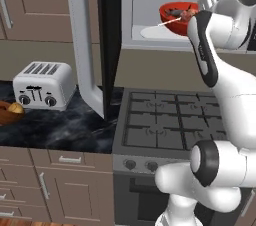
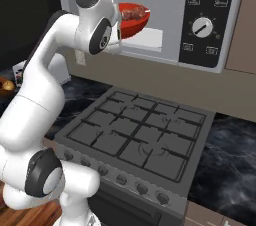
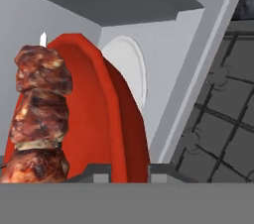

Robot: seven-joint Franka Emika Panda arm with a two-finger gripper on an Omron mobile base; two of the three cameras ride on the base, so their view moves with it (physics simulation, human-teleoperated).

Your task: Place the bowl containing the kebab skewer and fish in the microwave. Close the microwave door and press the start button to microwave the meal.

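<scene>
The red bowl hangs tilted at the mouth of the microwave, above its white round turntable. My gripper is shut on the bowl's rim, one finger on each side of it. The kebab skewer lies in the bowl, its pale stick tip poking out. I cannot make out the fish. The microwave door stands wide open to the left, its grey bar handle facing out.
A gas stove lies right under the microwave. On the dark counter to the left stand a silver toaster and a brown wooden bowl. The microwave's control panel with a dial is right of the opening.
</scene>
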